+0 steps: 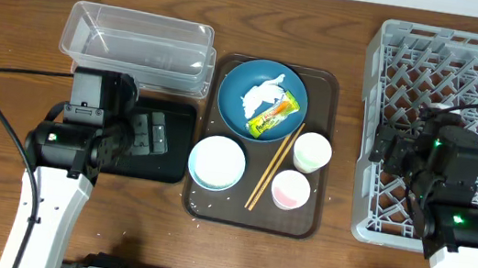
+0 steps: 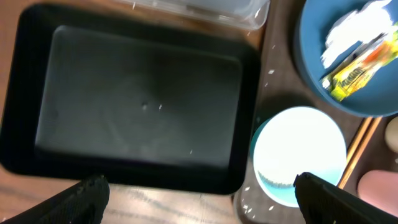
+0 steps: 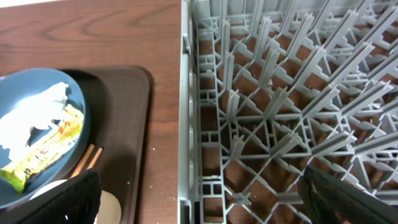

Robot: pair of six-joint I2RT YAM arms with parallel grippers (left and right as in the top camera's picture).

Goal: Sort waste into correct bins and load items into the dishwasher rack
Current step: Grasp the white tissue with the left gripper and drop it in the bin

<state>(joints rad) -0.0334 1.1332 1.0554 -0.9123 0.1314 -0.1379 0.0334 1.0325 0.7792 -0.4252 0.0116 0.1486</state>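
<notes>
A blue plate [image 1: 260, 100] on the brown serving tray holds a crumpled white tissue [image 1: 263, 91] and a yellow-green wrapper [image 1: 276, 116]. A light-blue bowl [image 1: 217, 162], chopsticks [image 1: 274, 166], a white cup [image 1: 312, 151] and a pink-inside cup [image 1: 290, 189] also sit on that tray. Rice grains [image 2: 249, 202] lie by the bowl [image 2: 298, 152]. My left gripper [image 2: 199, 205] is open and empty above the black tray [image 2: 137, 106]. My right gripper [image 3: 199, 202] is open and empty over the left edge of the grey rack [image 3: 280, 93].
The clear tub [image 1: 140, 42] stands behind the black tray [image 1: 172, 148]. The brown serving tray [image 1: 302, 216] lies between the bins and the rack [image 1: 470, 63]. Arm cables loop over the table at far left and over the rack at right.
</notes>
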